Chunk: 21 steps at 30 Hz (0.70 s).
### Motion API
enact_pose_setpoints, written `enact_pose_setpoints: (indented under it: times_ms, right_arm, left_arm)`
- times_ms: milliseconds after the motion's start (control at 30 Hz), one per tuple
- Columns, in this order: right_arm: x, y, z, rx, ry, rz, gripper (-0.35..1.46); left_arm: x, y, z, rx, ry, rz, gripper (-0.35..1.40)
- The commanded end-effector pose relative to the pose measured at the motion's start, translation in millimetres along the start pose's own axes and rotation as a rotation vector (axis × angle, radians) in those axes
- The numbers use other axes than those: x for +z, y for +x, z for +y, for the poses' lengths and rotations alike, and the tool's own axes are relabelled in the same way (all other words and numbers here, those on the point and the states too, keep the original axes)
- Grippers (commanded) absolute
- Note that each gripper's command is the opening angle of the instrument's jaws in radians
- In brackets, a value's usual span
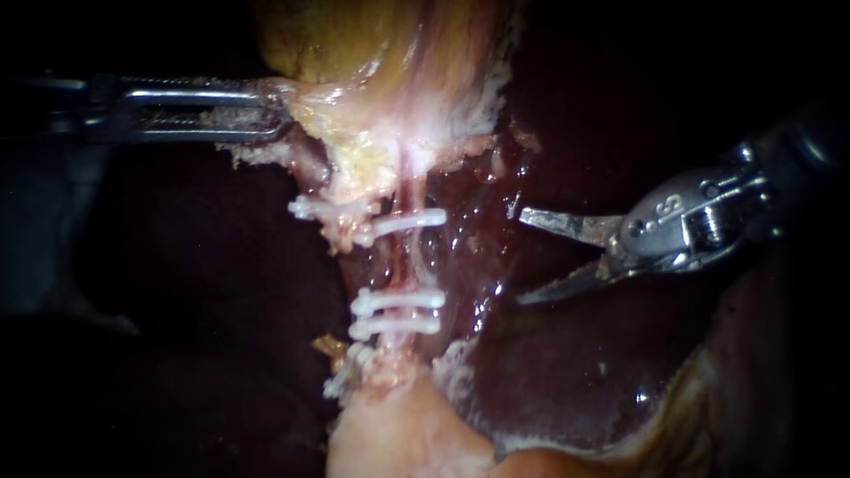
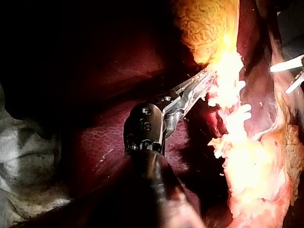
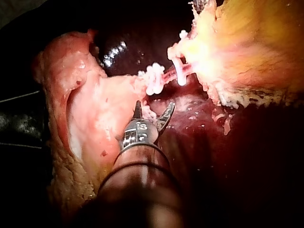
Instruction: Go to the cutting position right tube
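Note:
The right tube (image 1: pixel 407 261) runs thin and pink down the middle, with one white clip (image 1: pixel 412 219) above and two white clips (image 1: pixel 398 301) below a bare stretch. My right instrument (image 1: pixel 522 257) has its two blades open, tips pointing at that stretch, a little to its right and apart from it. In the right wrist view the open blades (image 3: pixel 153 111) stand just short of the clipped tube (image 3: pixel 166 76). My left instrument (image 1: pixel 282 111) is shut on the gallbladder (image 1: pixel 381 53) at its yellowish lower edge, as the left wrist view (image 2: pixel 206 78) also shows.
Dark red liver (image 1: pixel 575 372) lies under and to the right of the blades. More white clips (image 1: pixel 305 210) sit left of the right tube, others (image 1: pixel 341 376) lower down. Pale fatty tissue (image 1: pixel 398 434) sits below the clips.

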Motion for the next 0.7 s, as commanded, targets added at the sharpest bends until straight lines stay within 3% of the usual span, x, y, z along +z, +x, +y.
enact_pose_setpoints:
  times_ms: [33,233,400,600,700]
  right_arm:
    - [0.1,0.0,0.0,-0.001,0.001,0.001,1.43]
    - [0.1,0.0,0.0,-0.001,0.001,0.001,1.43]
    - [0.0,0.0,0.0,-0.001,0.001,0.001,1.45]
    - [0.2,0.2,-0.1,0.001,0.015,0.012,1.45]
    - [0.7,0.3,-0.2,0.034,0.061,0.036,1.43]
  left_arm:
    - [-0.2,0.2,0.1,-0.001,-0.002,-0.001,-0.35]
    - [-2.6,2.9,0.5,-0.016,-0.006,-0.005,-0.35]
    - [-5.6,5.5,1.1,-0.029,0.003,0.027,-0.35]
    - [-6.0,5.6,1.3,-0.031,0.006,0.028,-0.35]
    - [-5.8,5.5,1.3,-0.03,0.007,0.029,-0.35]
